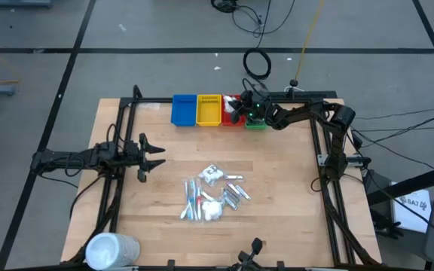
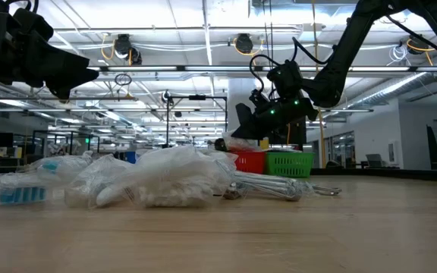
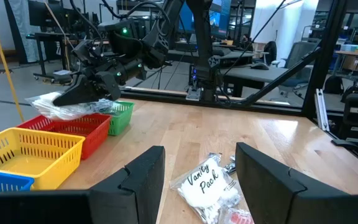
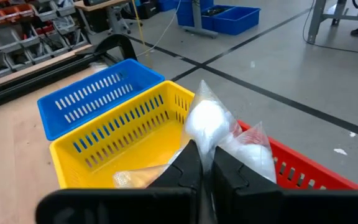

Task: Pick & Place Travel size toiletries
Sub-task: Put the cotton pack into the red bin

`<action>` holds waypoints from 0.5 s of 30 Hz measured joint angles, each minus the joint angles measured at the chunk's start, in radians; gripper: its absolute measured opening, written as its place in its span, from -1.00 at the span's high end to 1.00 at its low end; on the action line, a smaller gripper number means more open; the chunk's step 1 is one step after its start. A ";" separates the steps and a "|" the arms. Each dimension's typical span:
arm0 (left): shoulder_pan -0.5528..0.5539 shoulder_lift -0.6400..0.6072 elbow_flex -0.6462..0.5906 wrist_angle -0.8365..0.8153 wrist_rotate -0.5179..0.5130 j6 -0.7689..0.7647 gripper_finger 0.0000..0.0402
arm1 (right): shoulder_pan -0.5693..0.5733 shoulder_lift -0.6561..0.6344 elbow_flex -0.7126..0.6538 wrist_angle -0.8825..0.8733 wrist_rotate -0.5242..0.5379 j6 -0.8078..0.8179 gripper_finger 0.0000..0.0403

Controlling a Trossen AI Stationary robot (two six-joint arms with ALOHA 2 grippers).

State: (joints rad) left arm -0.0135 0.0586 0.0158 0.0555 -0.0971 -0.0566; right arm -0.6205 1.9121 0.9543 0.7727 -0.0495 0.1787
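Observation:
The travel size toiletries lie in a loose pile [image 1: 213, 192] at the table's middle: clear-wrapped packets, silver tubes and blue and red sticks, also seen in the low view as a pile [image 2: 150, 178]. A "Vanity Pack" packet [image 3: 207, 183] lies just ahead of my left gripper [image 3: 197, 180], which hovers open at the table's left side [image 1: 153, 156]. My right gripper [image 1: 237, 108] is at the far edge above the red bin [image 1: 232, 111], shut on a clear packet with white contents [image 4: 207, 121]. My right gripper [image 4: 205, 169] pinches the clear packet between its two shut fingers by the wrapper's near edge [image 4: 205, 146]. The fingers slant down from the table's right side [image 3: 82, 93]. The packet [image 3: 67, 107] is lifted clear and sticks out ahead of the fingertips, above the red bin's rim.
Four bins stand in a row along the far edge: blue [image 1: 184, 109], yellow [image 1: 209, 110], red, and green [image 1: 256, 122]. A large white cylinder [image 1: 111, 250] lies at the near left corner. Bare wood [image 1: 285, 173] stretches between the pile and the bins.

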 joint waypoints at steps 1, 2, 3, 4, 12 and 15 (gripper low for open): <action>0.000 0.000 0.000 0.000 0.000 0.000 0.05 | 0.000 0.000 0.000 0.000 0.000 0.000 0.99; 0.000 0.000 0.000 0.000 0.000 0.000 0.05 | 0.000 0.000 0.000 0.000 0.000 0.000 0.99; 0.000 0.000 0.000 0.000 0.000 0.000 0.05 | 0.000 0.000 0.000 0.000 0.000 0.000 0.98; 0.000 0.000 0.000 0.000 0.000 0.000 0.05 | 0.000 0.000 0.000 0.000 0.000 0.000 0.98; 0.000 0.000 0.000 0.000 0.000 0.000 0.05 | 0.000 0.000 -0.001 -0.003 0.000 0.000 0.94; 0.000 0.000 0.000 0.000 0.000 0.000 0.05 | 0.000 0.000 -0.001 -0.008 0.000 0.000 0.89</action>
State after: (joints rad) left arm -0.0135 0.0589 0.0158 0.0555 -0.0971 -0.0566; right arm -0.6205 1.9121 0.9535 0.7643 -0.0494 0.1787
